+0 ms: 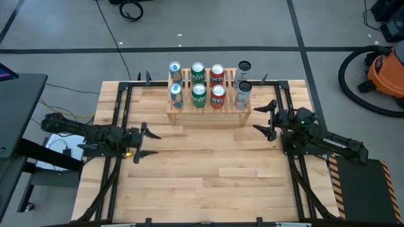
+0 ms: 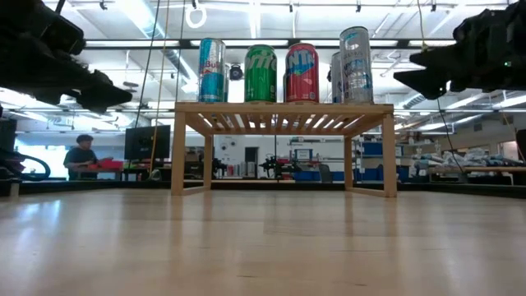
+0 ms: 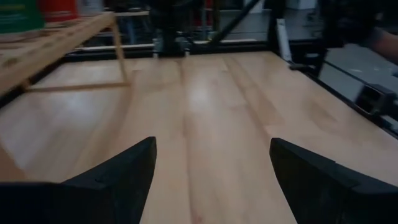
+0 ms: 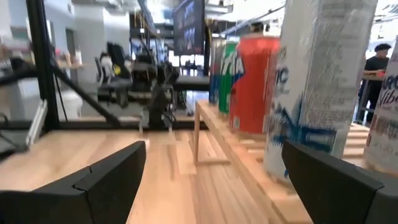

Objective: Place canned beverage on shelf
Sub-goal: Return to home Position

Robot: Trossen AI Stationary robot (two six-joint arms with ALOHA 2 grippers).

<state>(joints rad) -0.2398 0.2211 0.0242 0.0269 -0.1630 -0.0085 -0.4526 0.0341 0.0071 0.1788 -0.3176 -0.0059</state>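
Eight cans (image 1: pixel 199 94) are set in two rows on the shelf (image 1: pixel 208 118) at the table's (image 1: pixel 208 183) far edge. The left gripper (image 1: pixel 150 144) and right gripper (image 1: pixel 260 118) are seen open, empty, beside it.

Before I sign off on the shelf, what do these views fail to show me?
Low view: the front cans, blue can to white can, hide most of the back row on the shelf.
Left wrist view: green can and red can are cut off by the top edge and blurred.
Right wrist view: the rear white can is cut off by the right edge.
High view: can labels are too small to read.
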